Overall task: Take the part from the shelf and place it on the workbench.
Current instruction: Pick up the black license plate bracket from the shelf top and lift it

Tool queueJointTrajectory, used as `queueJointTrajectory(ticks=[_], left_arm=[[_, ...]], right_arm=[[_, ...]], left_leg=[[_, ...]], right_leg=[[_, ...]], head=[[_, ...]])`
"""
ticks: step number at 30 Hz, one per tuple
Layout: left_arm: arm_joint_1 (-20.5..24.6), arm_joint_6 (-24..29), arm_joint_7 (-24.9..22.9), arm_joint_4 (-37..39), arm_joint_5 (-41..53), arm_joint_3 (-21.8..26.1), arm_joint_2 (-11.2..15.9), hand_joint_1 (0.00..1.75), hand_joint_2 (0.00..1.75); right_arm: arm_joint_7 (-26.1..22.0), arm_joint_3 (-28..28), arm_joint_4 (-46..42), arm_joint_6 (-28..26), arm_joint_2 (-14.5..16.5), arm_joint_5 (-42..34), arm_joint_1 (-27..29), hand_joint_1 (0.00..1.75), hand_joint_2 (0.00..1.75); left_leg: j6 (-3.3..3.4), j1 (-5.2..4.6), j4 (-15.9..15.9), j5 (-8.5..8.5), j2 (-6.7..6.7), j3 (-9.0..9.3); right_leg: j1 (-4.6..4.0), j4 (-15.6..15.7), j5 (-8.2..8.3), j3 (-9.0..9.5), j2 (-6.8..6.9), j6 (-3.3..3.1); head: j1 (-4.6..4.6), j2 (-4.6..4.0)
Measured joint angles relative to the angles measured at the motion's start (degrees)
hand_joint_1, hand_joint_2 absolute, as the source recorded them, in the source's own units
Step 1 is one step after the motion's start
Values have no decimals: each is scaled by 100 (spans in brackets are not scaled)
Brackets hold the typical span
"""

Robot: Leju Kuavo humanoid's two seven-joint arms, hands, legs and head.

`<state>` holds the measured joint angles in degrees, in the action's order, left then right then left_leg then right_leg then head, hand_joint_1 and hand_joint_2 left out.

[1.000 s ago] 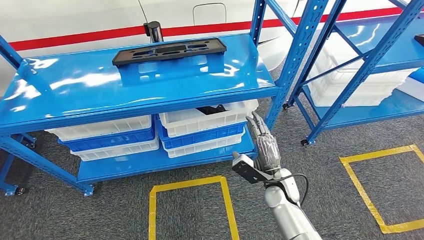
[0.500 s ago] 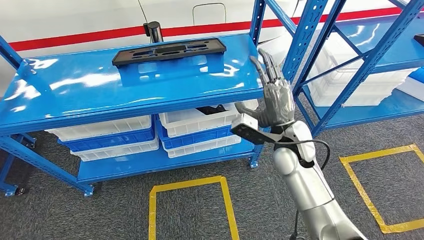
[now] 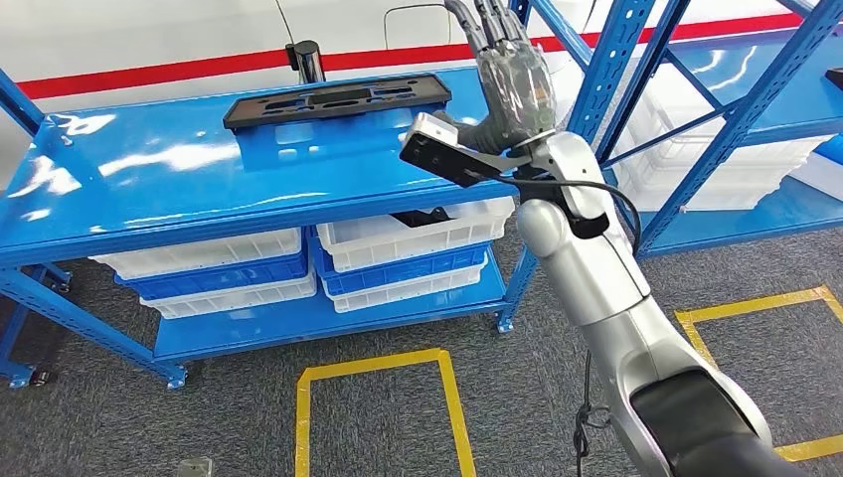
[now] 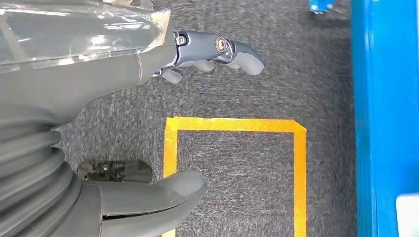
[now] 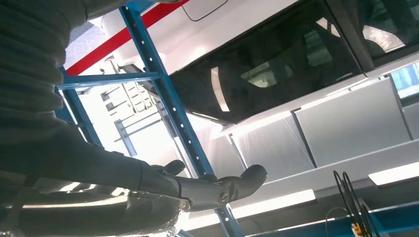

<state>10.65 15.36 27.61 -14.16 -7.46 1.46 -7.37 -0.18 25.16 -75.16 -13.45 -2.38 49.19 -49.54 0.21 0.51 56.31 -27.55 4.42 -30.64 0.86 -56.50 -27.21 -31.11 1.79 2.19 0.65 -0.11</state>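
A flat black part with several cut-outs lies on the top board of the blue shelf, towards the back. My right hand is raised above the shelf's right end, fingers stretched upward and apart, holding nothing; it stands to the right of the part and apart from it. In the right wrist view the right hand shows the same spread fingers against a blue upright. My left hand hangs over the grey carpet, its fingers apart and nothing in them.
White and blue bins sit stacked on the lower board, one holding a dark item. A second blue rack stands to the right. Yellow tape squares mark the carpet. A black post stands behind the shelf.
My right arm has swung up from beside the lower bins to above the shelf's top board, moving left toward the black part. The part has not moved.
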Motion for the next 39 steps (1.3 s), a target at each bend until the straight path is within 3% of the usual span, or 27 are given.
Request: queueJointTrajectory(ticks=[3, 7, 11, 18, 29, 39], left_arm=[[81, 30, 30, -5, 267, -167, -48, 0, 175], [184, -58, -59, -7, 450, -323, -119, 0, 175], [261, -130, -87, -7, 535, -387, -149, 0, 0], [319, -236, -193, -7, 669, -483, -171, 0, 0], [446, -339, -470, -7, 958, -654, -214, 0, 0], [447, -295, -401, -7, 867, -641, -203, 0, 0]], right_arm=[[281, 112, 431, 169, 253, 134, -407, 0, 175], [314, 211, 944, 272, 515, 228, -699, 0, 175], [293, 360, 1516, 222, 878, 395, -779, 0, 175], [405, 555, 2108, 87, 1158, 716, -707, 0, 175], [497, 461, 2240, 188, 1022, 1035, -446, 0, 175], [141, 135, 1971, 721, 984, 597, -592, 0, 175]], left_leg=[[-1, 1, 5, 2, -18, 5], [-2, 2, 6, 3, -26, -6], [-2, 5, 6, 4, -24, -3], [-3, 2, 7, 4, -31, -10], [-2, -2, 16, 3, -30, -10], [-2, 4, 15, 3, -30, -14]], right_leg=[[0, 1, 0, -8, 12, 0], [-5, -1, 0, 1, 18, 0], [-12, -1, -1, 0, 16, 0], [-14, 0, -1, -12, 19, 0], [-13, 1, 0, -18, 19, 0], [-13, 0, 0, -17, 19, 0]], head=[[0, 0], [1, 0], [0, 0], [1, 0], [1, 0], [1, 0]])
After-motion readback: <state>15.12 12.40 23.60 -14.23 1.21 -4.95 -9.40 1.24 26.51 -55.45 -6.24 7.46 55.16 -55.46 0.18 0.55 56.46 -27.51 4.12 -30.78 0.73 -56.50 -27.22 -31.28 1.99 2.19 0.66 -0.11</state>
